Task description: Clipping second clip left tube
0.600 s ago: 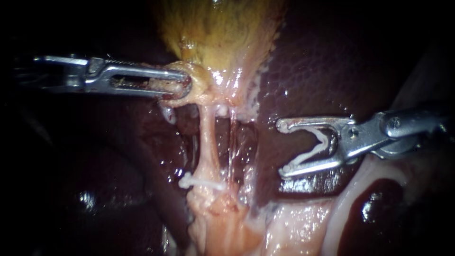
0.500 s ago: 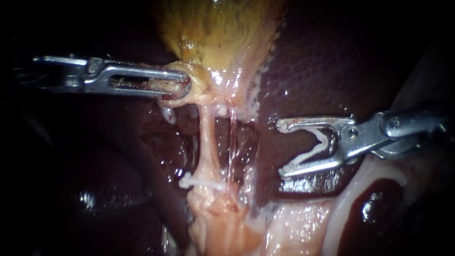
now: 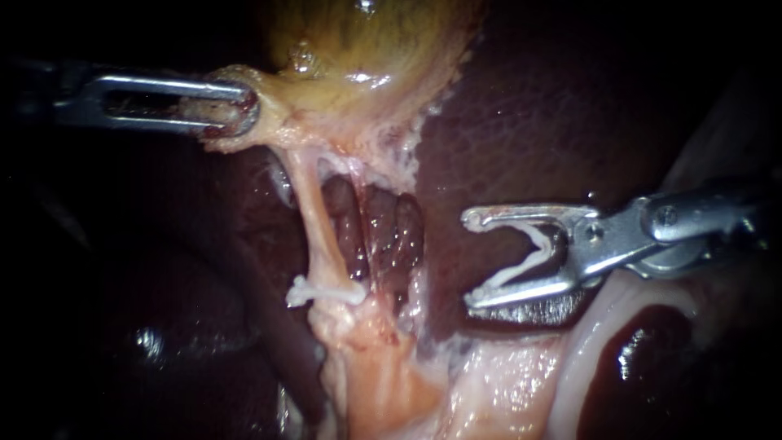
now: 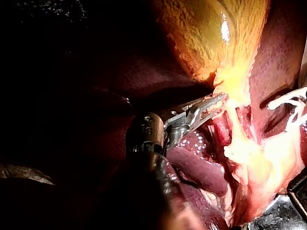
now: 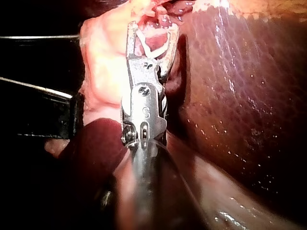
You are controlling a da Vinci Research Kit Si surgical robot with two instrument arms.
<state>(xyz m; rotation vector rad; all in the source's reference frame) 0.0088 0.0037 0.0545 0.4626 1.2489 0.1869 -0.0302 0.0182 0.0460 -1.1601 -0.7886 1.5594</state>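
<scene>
My left instrument point(image 3: 242, 110) comes in from the left, its jaws shut on pale tissue at the neck of the yellow gallbladder point(image 3: 366, 41). From there the left tube point(image 3: 318, 236) slants down, taut, to a white clip point(image 3: 322, 291) that sits across it low down. A thinner strand point(image 3: 364, 244) runs just to its right. My right instrument point(image 3: 474, 259) hovers over the liver point(image 3: 529, 122), right of both tubes and apart from them. Its jaws stand wide, holding an open white clip point(image 3: 529, 253) between them. The right wrist view shows that clip point(image 5: 160, 50) seated in the jaws.
Dark red liver lies behind and around the tubes. Pale fatty tissue point(image 3: 489, 391) spreads below the right instrument. In the left wrist view my left instrument point(image 4: 216, 103) grips below the gallbladder point(image 4: 211, 33), and the loaded clip point(image 4: 288, 108) shows beyond it.
My left instrument has drawn the gallbladder neck to the left and up, so the left tube now slants and is stretched. The right instrument has edged slightly left with its clip.
</scene>
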